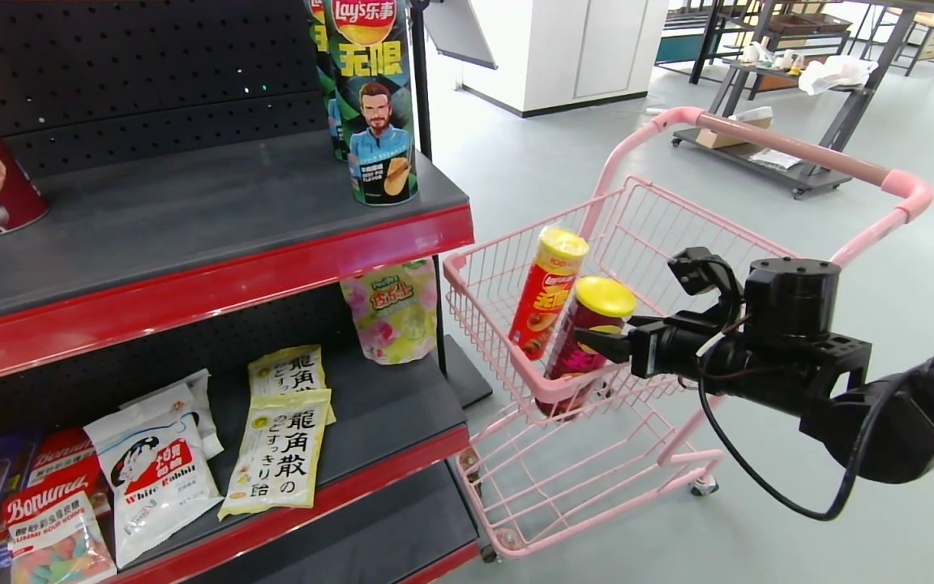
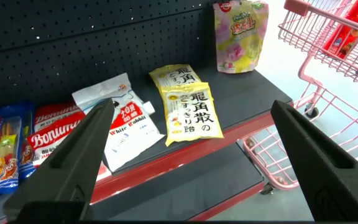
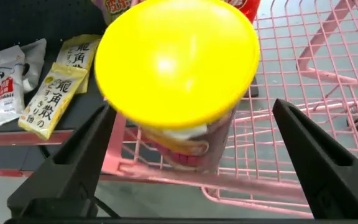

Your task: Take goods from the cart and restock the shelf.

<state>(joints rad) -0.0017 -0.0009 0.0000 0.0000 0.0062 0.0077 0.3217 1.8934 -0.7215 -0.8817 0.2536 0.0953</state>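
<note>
— Left side?
— The left gripper (image 2: 191, 104): fingers spread wide, empty, above the lower shelf (image 2: 253, 93) and its packets (image 2: 194, 121).
— Right side?
— One pink cart (image 1: 759, 134) holding a red can (image 1: 544, 296). Beside it stands a maroon can (image 1: 572, 357), yellow-lidded, between the right gripper (image 3: 191, 106) and its wide-parted fingers, unclamped.

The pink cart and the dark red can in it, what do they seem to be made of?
The cart looks like metal wire and tubing under a glossy pink coating: thin grid, bright highlights. The dark red can is probably a printed cardboard tube, slightly shiny; its yellow lid looks like smooth plastic, showing soft glare.
</note>
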